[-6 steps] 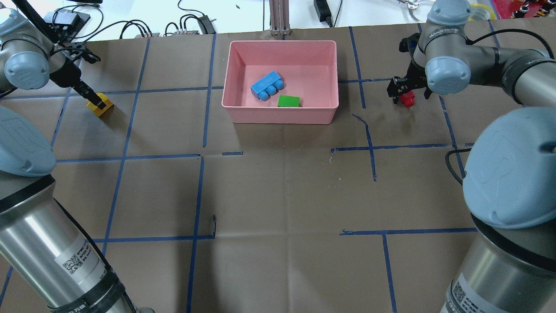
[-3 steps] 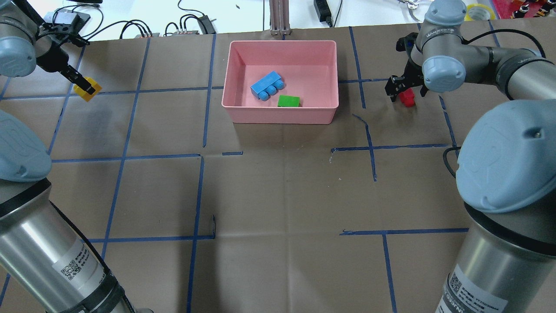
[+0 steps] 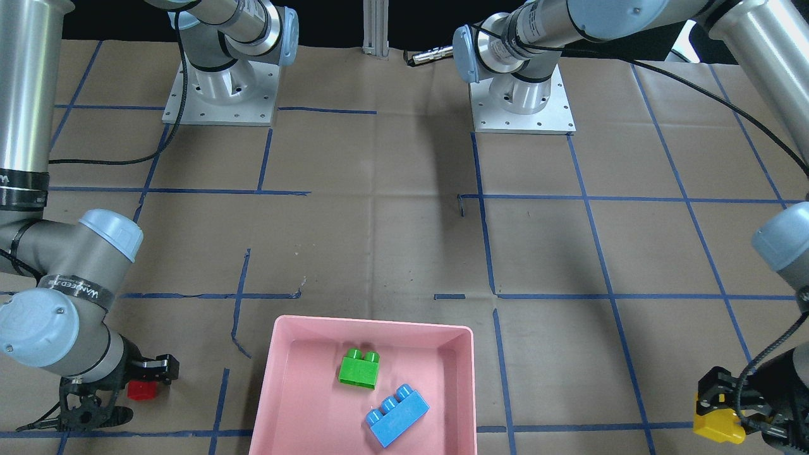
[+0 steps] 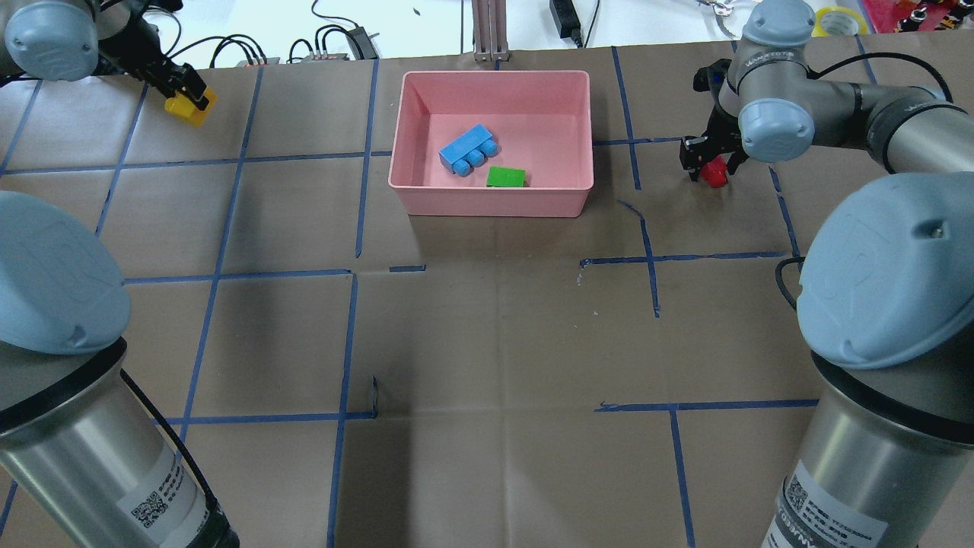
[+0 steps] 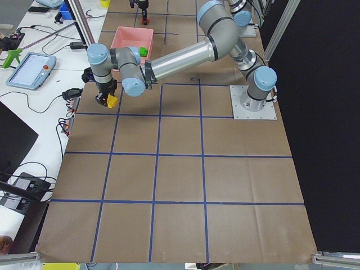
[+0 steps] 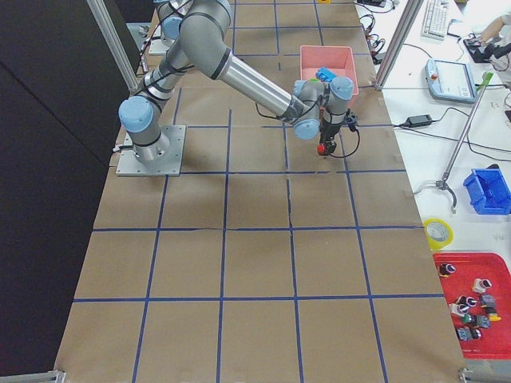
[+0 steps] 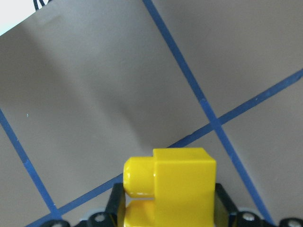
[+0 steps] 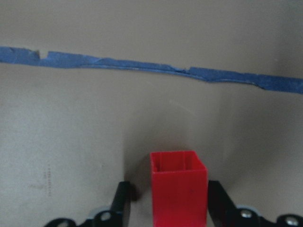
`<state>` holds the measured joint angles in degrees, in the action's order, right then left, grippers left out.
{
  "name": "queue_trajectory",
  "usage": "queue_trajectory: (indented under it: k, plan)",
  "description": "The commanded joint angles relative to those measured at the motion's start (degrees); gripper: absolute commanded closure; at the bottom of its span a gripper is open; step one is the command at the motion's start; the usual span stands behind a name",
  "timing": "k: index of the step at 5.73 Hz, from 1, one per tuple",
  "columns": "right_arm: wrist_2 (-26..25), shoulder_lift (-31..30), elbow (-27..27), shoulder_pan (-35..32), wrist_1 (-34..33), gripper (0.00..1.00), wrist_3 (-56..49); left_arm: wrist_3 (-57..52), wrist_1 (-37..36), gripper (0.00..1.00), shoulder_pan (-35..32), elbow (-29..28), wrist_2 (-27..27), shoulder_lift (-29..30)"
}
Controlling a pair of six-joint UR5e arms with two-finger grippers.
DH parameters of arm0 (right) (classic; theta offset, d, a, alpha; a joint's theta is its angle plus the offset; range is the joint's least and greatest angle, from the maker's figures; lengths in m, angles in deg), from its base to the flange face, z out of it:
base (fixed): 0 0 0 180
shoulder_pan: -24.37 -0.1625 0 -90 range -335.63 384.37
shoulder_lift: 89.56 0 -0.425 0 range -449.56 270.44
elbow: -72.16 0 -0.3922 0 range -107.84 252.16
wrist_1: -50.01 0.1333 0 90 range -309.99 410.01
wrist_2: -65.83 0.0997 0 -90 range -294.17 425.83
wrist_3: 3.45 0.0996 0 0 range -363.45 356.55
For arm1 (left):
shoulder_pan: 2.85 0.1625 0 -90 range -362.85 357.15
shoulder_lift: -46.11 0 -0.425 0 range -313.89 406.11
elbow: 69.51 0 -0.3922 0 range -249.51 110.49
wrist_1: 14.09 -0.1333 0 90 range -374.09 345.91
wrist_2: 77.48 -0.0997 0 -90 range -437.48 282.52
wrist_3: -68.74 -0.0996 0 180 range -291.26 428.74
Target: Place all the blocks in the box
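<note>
Yellow block (image 4: pixel 192 111) in left tool (image 4: pixel 184 94), above table (image 4: pixel 487 342)

in the left wrist view the bottom edge is cutting off the lower part of the yellow block (image 7: pixel 177 184) and most of the left gripper (image 7: pixel 169 213). in the right wrist view the red block (image 8: pixel 179 187) is running off the bottom too, with only stubs of the right gripper (image 8: pixel 169 208) showing. in the front-facing view the box (image 3: pixel 273 379) is losing its near wall past the bottom edge.
</note>
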<state>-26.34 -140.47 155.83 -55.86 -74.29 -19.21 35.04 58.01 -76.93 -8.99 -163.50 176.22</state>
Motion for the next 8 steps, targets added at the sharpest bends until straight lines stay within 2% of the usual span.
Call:
queue_trajectory:
  k: [1,3,4,5,6,7,8]
  plan:
    - [2.77,-0.68,0.00,-0.01,0.46,0.92,0.03,22.95,0.58,0.81,-11.02,0.04,0.16,-1.44]
    - [2.35,-1.99,-2.80,0.17,1.76,0.94,-0.24,41.35,-0.03,0.80,-21.41,0.13,-0.28,-0.74]
    - [2.26,-2.52,-4.90,-0.01,3.69,0.94,-0.41,47.00,-1.25,0.76,-24.15,0.39,-0.20,0.04]
    - [2.08,-3.57,-7.36,-0.01,8.58,0.94,-0.59,48.54,-3.96,0.69,-25.14,0.57,-0.11,0.92]
    - [1.82,-4.71,-7.73,-0.01,12.98,0.94,-0.42,48.99,-4.94,0.41,-25.58,0.83,-0.11,1.19]
    - [1.73,-6.38,-7.65,-0.01,15.98,0.94,-0.07,49.08,-8.70,0.01,-25.59,0.57,0.67,1.80]
    - [1.64,-7.70,-7.65,-0.10,17.75,0.94,0.20,48.82,-8.56,0.01,-25.41,0.48,0.51,1.20]
